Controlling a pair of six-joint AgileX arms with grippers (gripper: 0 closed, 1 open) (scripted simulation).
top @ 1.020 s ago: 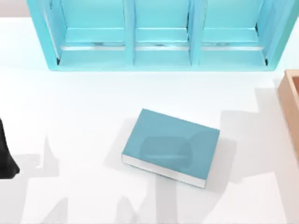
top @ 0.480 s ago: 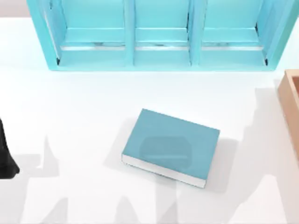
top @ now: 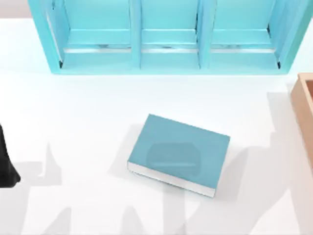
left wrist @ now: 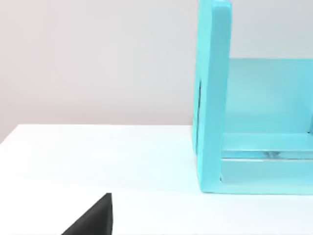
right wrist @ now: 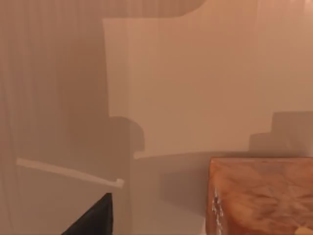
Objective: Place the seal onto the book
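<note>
While the right gripper's fingers cannot be made out, its wrist view looks onto an orange-tan block, probably the seal: light, rigid, best pinched by its sides. Left arm parks at the tabletop's left edge. Book lies centrally, ringed by open table; shelf lines the far edge.

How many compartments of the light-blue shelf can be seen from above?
3. The shelf stands at the table's far edge: one compartment at left, one in the middle, one at right. The frame cuts off its top, so more may be hidden.
</note>
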